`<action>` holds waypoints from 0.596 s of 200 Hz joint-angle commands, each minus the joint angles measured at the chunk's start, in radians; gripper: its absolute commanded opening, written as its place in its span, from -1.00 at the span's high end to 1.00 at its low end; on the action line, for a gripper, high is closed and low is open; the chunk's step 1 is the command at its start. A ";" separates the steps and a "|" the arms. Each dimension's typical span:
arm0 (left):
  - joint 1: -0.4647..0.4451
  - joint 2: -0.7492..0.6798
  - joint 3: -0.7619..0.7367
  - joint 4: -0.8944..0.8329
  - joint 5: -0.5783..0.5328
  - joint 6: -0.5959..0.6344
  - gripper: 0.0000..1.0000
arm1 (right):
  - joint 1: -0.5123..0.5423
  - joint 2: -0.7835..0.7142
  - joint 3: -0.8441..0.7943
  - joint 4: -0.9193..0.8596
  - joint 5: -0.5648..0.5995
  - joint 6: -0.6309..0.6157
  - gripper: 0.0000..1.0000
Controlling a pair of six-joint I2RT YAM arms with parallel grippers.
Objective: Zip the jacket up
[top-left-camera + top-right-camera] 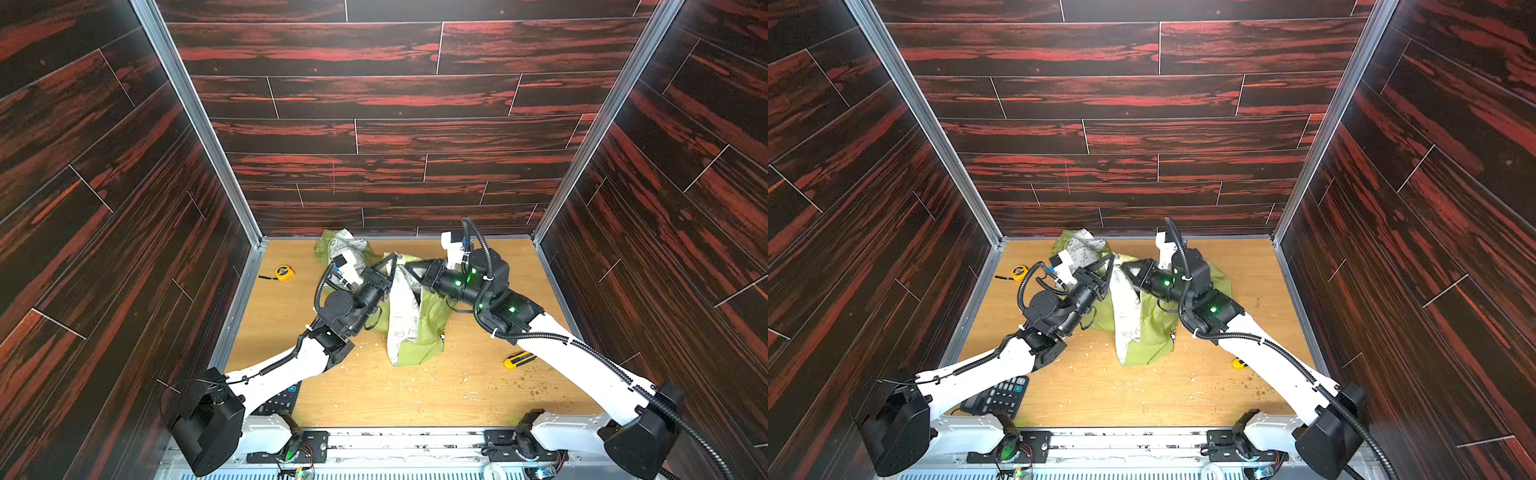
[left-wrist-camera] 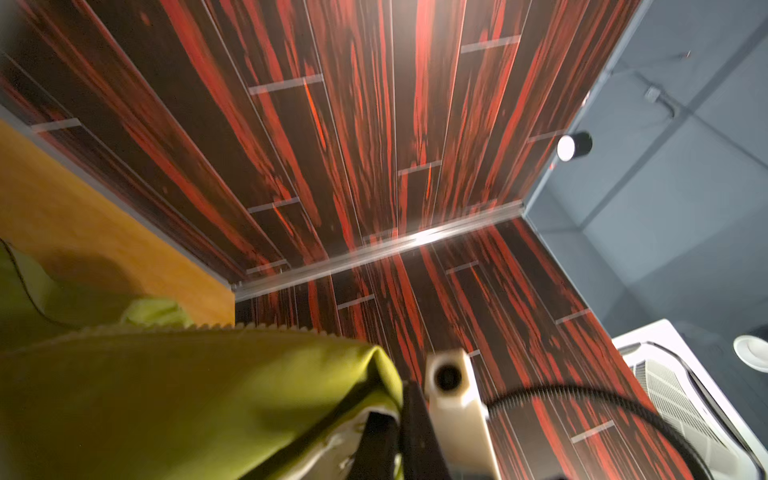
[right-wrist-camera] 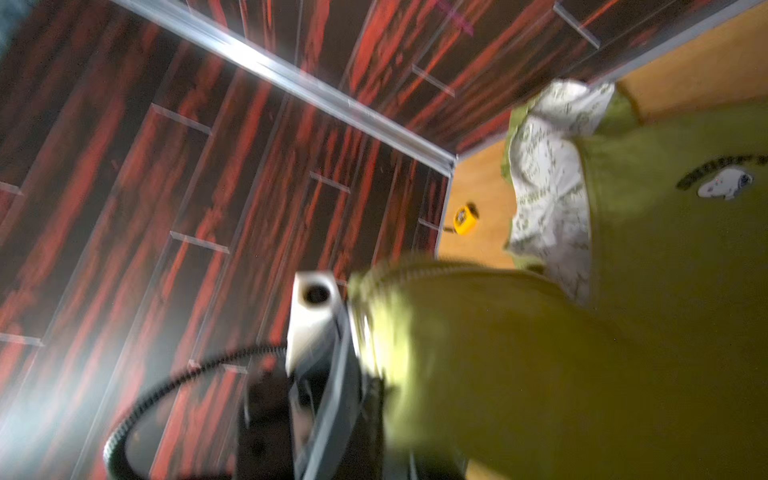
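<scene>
lime-green jacket (image 1: pixel 428 326) hangs raised above the counter (image 1: pixel 374 395). left tool (image 1: pixel 392 257) pinches its edge. right tool (image 1: pixel 408 266), at its 3 o'clock: cannot tell.

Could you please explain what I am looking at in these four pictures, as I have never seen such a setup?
Two white-and-black robot arms stand at a wooden table inside dark panelled walls. Two pictures look down from a camera head above; the other two come from cameras on the wrists, hence the odd angles. The left gripper is shut on the lime-green jacket, holding its edge up; the right gripper meets it there, but its grip is unclear. Also on the table: a tape measure, a yellow knife and a calculator.
</scene>
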 commanded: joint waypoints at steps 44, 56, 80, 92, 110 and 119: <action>0.014 -0.079 -0.043 0.048 -0.058 0.000 1.00 | 0.013 -0.137 -0.035 -0.164 -0.057 -0.065 0.13; 0.013 -0.095 -0.052 0.027 -0.055 -0.004 1.00 | 0.013 -0.149 -0.004 -0.228 -0.038 -0.110 -0.02; 0.014 -0.146 -0.070 -0.060 -0.054 -0.013 1.00 | 0.011 -0.132 0.097 -0.386 0.001 -0.228 -0.37; 0.014 -0.181 -0.075 -0.131 -0.055 -0.021 1.00 | 0.011 -0.094 0.164 -0.472 0.008 -0.296 -0.49; 0.013 -0.233 -0.080 -0.255 -0.052 -0.036 1.00 | 0.011 -0.015 0.267 -0.610 0.023 -0.393 -0.57; 0.014 -0.259 -0.081 -0.322 -0.047 -0.056 1.00 | 0.012 0.025 0.306 -0.665 0.022 -0.434 -0.59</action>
